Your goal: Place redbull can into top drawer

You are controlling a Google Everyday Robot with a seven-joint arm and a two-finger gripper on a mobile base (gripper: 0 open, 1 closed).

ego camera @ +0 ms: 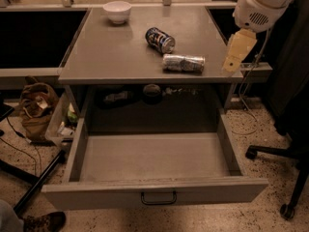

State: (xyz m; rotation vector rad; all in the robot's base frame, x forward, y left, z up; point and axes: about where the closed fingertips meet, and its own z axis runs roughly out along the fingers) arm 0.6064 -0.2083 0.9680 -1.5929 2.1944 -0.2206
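Note:
The redbull can (183, 63) lies on its side on the grey table top (111, 57), near the front right edge. The top drawer (96, 195) is pulled fully out below the table, with a dark wire handle (158, 197) on its front panel, and a few small items show at its shadowed back. My gripper (238, 50) hangs from the white arm (263, 4) at the table's right edge. It is just right of the redbull can, apart from it and holding nothing.
A shorter dark blue can (160, 39) lies just behind the redbull can. A white bowl (118, 11) stands at the back left. Small items lie in the back of the open drawer. A brown bag (35, 108) lies left, and an office chair base (285, 158) stands right.

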